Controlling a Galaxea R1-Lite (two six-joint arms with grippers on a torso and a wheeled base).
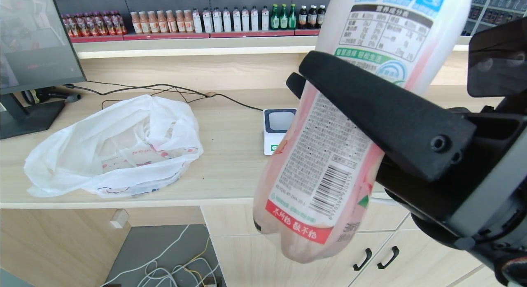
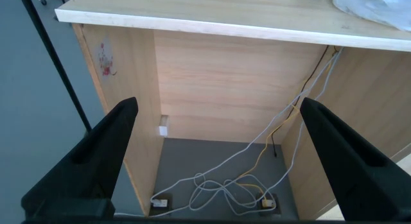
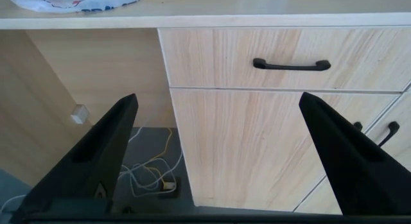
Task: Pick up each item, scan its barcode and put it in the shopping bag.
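Note:
A tall pink drink bottle (image 1: 329, 155) hangs tilted close in front of the head camera, its barcode label facing me. My right gripper (image 1: 301, 72) is shut on it, one black finger across the label and the other behind. In the right wrist view the black fingers (image 3: 109, 147) stand apart before the drawers with no bottle between them. The white barcode scanner (image 1: 276, 130) sits on the counter, partly behind the bottle. A white shopping bag (image 1: 119, 147) lies open to the left, with something inside. My left gripper (image 2: 218, 105) is open and empty, low before the counter's open underside.
A monitor (image 1: 37, 44) stands at the counter's far left, with cables running behind the bag. A shelf of bottles (image 1: 206, 21) lines the back. Loose cables (image 2: 218, 185) lie on the floor under the counter. Drawers with black handles (image 3: 291, 64) are below right.

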